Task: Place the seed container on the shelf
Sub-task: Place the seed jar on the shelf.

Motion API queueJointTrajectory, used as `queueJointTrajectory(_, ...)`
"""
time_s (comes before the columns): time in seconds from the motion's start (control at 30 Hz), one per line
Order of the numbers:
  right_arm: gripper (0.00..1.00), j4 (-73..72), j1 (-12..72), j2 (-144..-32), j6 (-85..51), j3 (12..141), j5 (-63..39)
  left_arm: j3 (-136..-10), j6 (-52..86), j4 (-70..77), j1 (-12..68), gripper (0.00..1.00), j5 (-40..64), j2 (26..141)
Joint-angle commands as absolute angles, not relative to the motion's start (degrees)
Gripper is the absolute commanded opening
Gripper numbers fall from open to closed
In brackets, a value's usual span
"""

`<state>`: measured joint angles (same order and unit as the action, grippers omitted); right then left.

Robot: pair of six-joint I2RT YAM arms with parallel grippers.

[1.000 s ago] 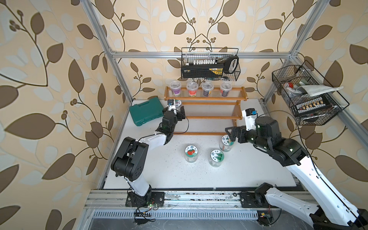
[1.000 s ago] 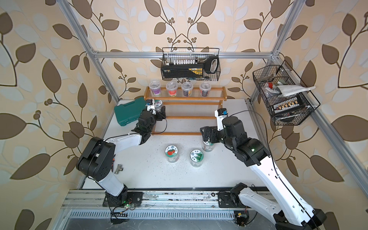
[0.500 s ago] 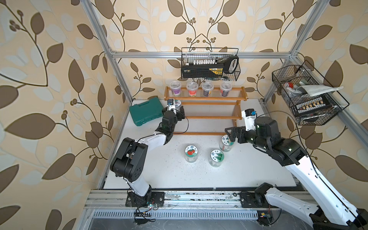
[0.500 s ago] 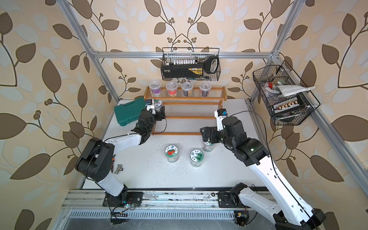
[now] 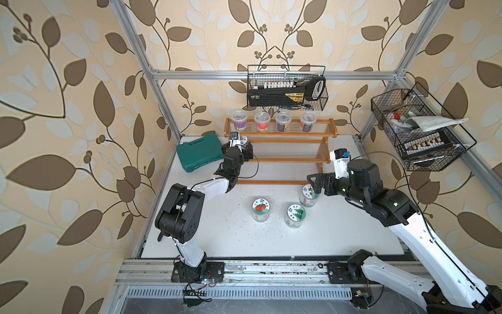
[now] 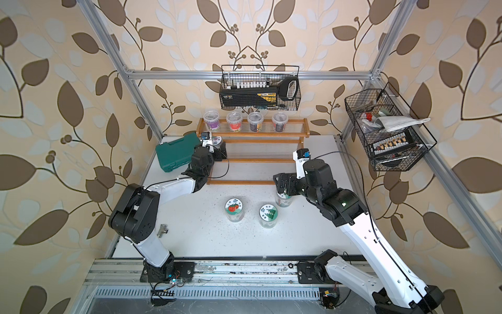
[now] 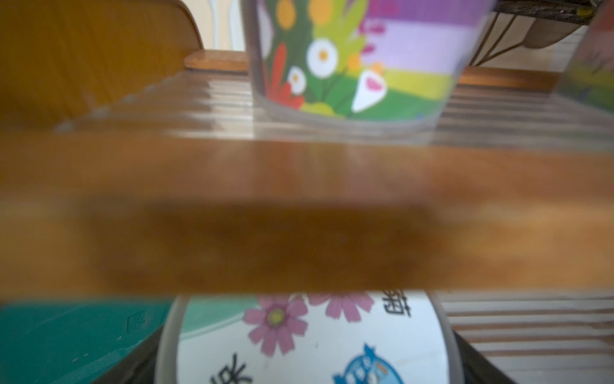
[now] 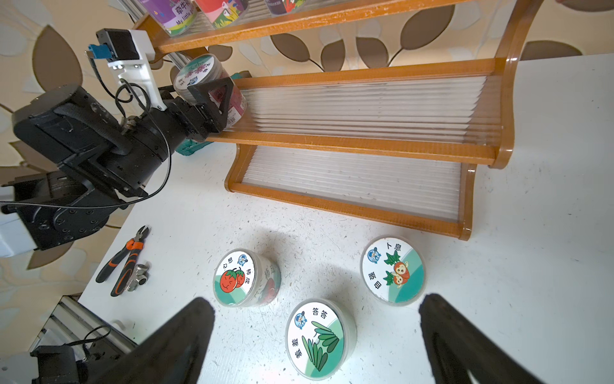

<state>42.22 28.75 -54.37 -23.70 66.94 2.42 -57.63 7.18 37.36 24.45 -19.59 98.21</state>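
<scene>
**A:** Three tiers on the shelf (image 5: 285, 160). Which one has the seed container (image 8: 196, 74)?

**B:** The middle one. It stands upright on the clear ribs at the end nearest the green case (image 5: 199, 153), one step below the purple cup (image 7: 358, 60) on the top tier.

**A:** And the left gripper (image 6: 214, 146)?

**B:** Its fingers (image 8: 212, 96) stand on either side of the container, one close against the wall. I cannot tell whether they press on it or sit loose.

**A:** The right gripper (image 8: 315, 299)?

**B:** Its jaws are spread wide and hold nothing. It hangs in front of the shelf's bottom tier, above the table (image 5: 222, 233) and three lidded jars: the tomato jar (image 8: 234, 279), the leaf jar (image 8: 315, 339) and the radish jar (image 8: 392, 269).

**A:** What else is there?

**B:** Four printed cups (image 5: 274, 123) stand in a row on the top tier. Pliers (image 8: 123, 262) lie on the table in front of the shelf, out toward the case end.
</scene>
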Motion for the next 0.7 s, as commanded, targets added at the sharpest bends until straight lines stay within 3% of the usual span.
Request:
queueJointTrajectory(0.0,0.99,41.66,28.49,-53.73,-22.77,66.01,1.63,-59.33,6.33,37.51,24.55,0.98,-19.93,96.94)
queueJointTrajectory(0.4,0.99,41.66,28.34,-53.84,-23.69,66.44,0.06,-57.89,9.24,23.07,24.53,0.98,-15.06,85.2)
queueJointTrajectory(0.67,0.99,42.09,28.3,-54.4,-25.27,67.63,-2.73,-63.71,12.52,-4.64,24.56,0.98,-8.08,74.52)
